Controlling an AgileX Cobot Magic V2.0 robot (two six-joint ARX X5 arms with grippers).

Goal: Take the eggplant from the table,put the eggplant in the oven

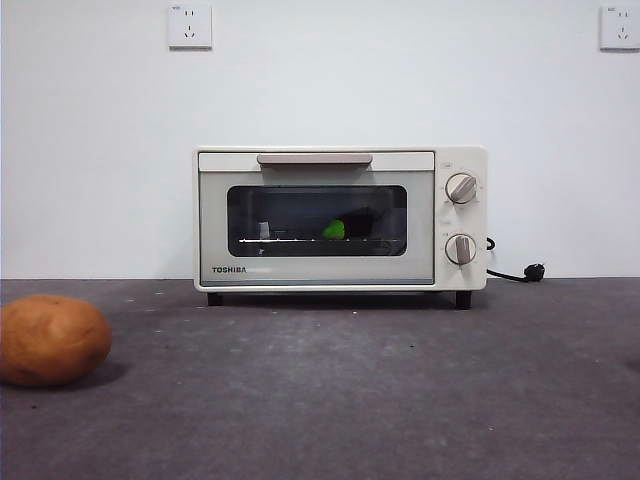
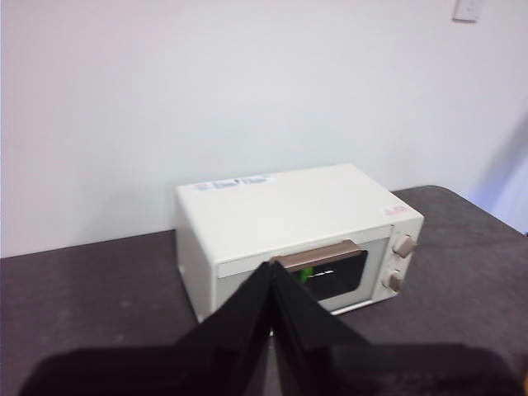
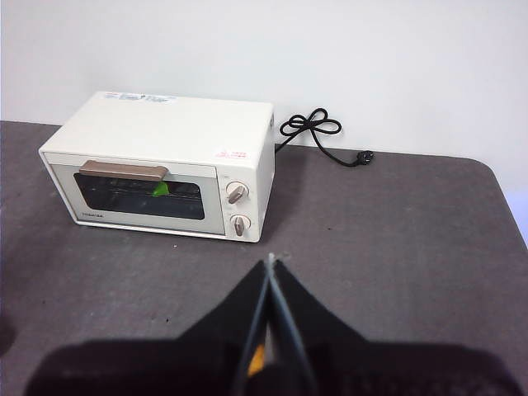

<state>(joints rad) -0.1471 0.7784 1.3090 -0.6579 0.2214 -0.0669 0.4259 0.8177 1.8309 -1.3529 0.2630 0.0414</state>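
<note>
Dark purple toy eggplant with bright green stem cap [image 1: 345, 226] already sits inside the cream-white Toshiba toaster oven [image 1: 340, 218], on the wire rack behind the shut glass door; task looks done, nothing left but idling. Left pincer [image 2: 271, 272] pressed together, empty, well back from oven, eggplant beyond its tips. Right pincer [image 3: 270, 266] likewise pressed together, empty, above the dark grey worktop [image 3: 396, 231], eggplant far ahead, off to one side.

1. A dark grey matte table [image 1: 330, 400] spans the view.
2. A cream oven [image 1: 340, 218] stands at its back, door shut.
3. An orange-brown potato [image 1: 52, 340] rests front left.
4. A black cord [image 3: 318, 136] lies to the right of the oven.
</note>
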